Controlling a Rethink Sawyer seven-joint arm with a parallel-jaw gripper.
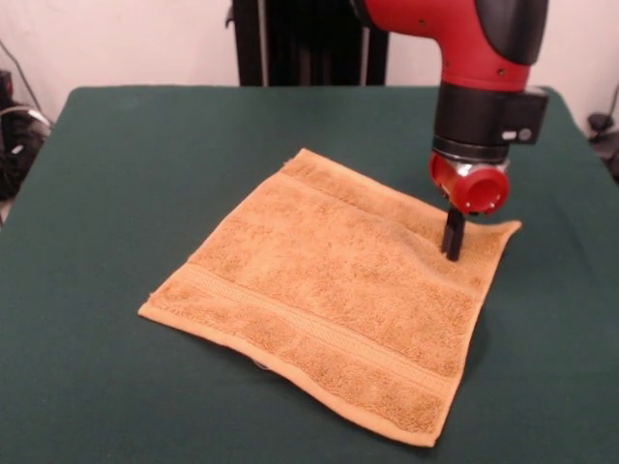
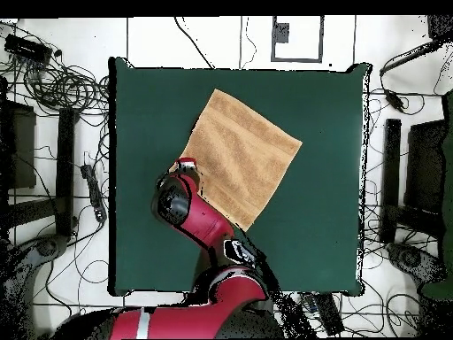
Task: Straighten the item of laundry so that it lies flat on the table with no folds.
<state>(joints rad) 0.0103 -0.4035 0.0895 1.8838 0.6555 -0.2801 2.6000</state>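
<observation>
Terry towel lies nearly flat, a square set cornerwise on felt table. My gripper presses its corner; I cannot tell its grip.

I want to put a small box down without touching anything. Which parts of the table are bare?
The dark green felt table is bare beyond the golden-orange terry towel's left edge and toward the far edge. It is crowded at the towel's right corner, where the gripper stands.

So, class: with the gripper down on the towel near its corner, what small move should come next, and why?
Probably keep the gripper pressed on the towel and drag it a little to the right, toward the nearby corner. The towel still has a ripple by the gripper, so dragging it further might smooth it.
</observation>
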